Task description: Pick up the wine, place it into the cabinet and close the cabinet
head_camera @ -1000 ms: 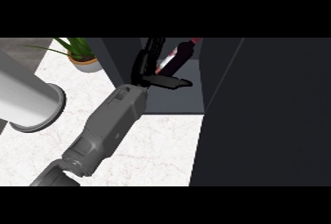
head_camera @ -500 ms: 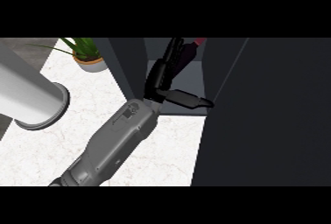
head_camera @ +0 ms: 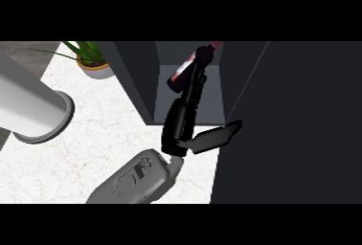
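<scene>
The wine bottle (head_camera: 185, 72), dark with a pale and pink label, leans inside the open dark cabinet (head_camera: 213, 91) at the top middle. My left hand (head_camera: 180, 124) reaches into the cabinet's opening from the grey forearm (head_camera: 141, 179) below. Its fingers (head_camera: 194, 88) lie straight along the bottle's lower side and touch it. The thumb (head_camera: 213, 137) sticks out wide to the right, away from the bottle. The bottle's base shows beside the fingers. My right hand does not show.
A wide dark cabinet panel (head_camera: 297, 124) fills the right side. A potted green plant (head_camera: 94, 67) stands on the white marble counter (head_camera: 99, 134) at the upper left. A thick grey cylinder (head_camera: 32, 107) comes in from the left edge.
The left forearm has drawn back, carrying the hand back toward the cabinet's opening. The bottle sits about where it was, and the thumb stays spread.
</scene>
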